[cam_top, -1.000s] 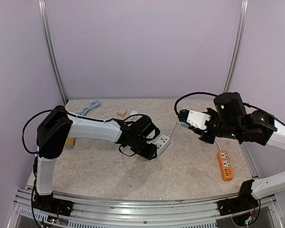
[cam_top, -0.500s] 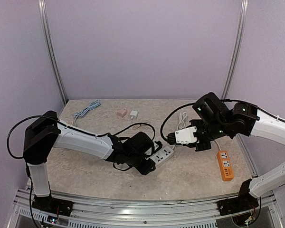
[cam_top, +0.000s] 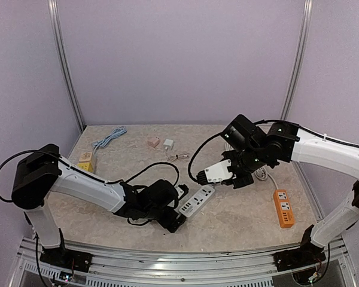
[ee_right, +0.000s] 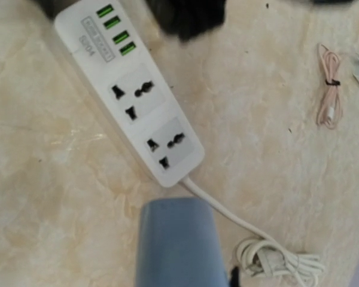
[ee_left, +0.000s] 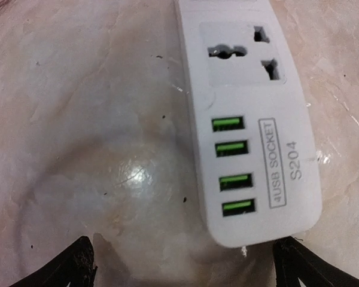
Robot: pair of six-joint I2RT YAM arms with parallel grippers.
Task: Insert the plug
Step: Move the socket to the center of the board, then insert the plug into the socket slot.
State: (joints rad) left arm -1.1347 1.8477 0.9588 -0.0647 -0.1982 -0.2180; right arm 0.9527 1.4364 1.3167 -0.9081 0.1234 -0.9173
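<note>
- White power strip (ee_left: pixel 251 149) lies flat on the marble-patterned worktop (cam_top: pixel 245 221); both universal sockets (ee_right: pixel 134 95) are empty.
- Right claw (cam_top: pixel 226 173), closed on the blue-grey plug (cam_top: pixel 215 173), hangs just beyond the strip's cord end; insertion is not yet done.
- Left claw (ee_left: pixel 185 272) gapes wide near the USB ports (ee_left: pixel 232 164), gripping nothing.
- Legible: "4USB SOCKET", "S204".

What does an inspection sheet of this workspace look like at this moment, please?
Surface: beige marbled tabletop, small dark specks.
Job's things: white rectangular plastic power strip, sockets empty; blue-grey plug held off it.
Clutter: orange plastic power strip, yellow block, small pink adapter, small white adapter.
Claws: left claw open at the strip's USB end; right claw shut on the plug.
Cables: strip's white cord bundled; thin pink cable; grey-blue cable.
Surroundings: lilac walls, metal posts.
</note>
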